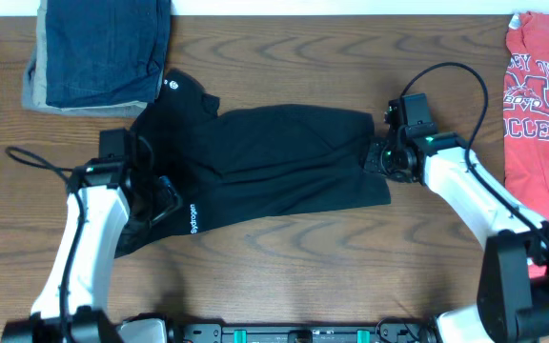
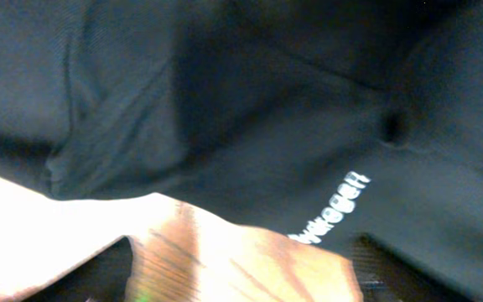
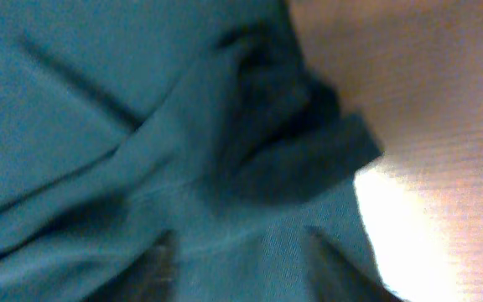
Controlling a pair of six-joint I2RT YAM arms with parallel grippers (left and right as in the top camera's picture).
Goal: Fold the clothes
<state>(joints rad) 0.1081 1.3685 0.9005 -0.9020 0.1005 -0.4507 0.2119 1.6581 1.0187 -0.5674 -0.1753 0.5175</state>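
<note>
The black shirt (image 1: 274, 157) lies spread across the middle of the table, with its small round white logo (image 1: 171, 84) at the upper left and white lettering (image 1: 194, 219) near its lower left edge. My left gripper (image 1: 165, 202) sits low over that lower left part. In the left wrist view its fingers (image 2: 99, 273) stand wide apart, with bare wood between them and the shirt (image 2: 225, 109) just ahead. My right gripper (image 1: 379, 157) is at the shirt's right edge. In the right wrist view the right gripper (image 3: 248, 268) is partly open, with shirt fabric (image 3: 99, 126) lying between the fingers.
A folded stack of blue denim and tan cloth (image 1: 103, 48) lies at the back left, touching the shirt's corner. A red printed T-shirt (image 1: 541, 105) lies along the right edge. Wooden table (image 1: 284, 276) shows in front of the shirt.
</note>
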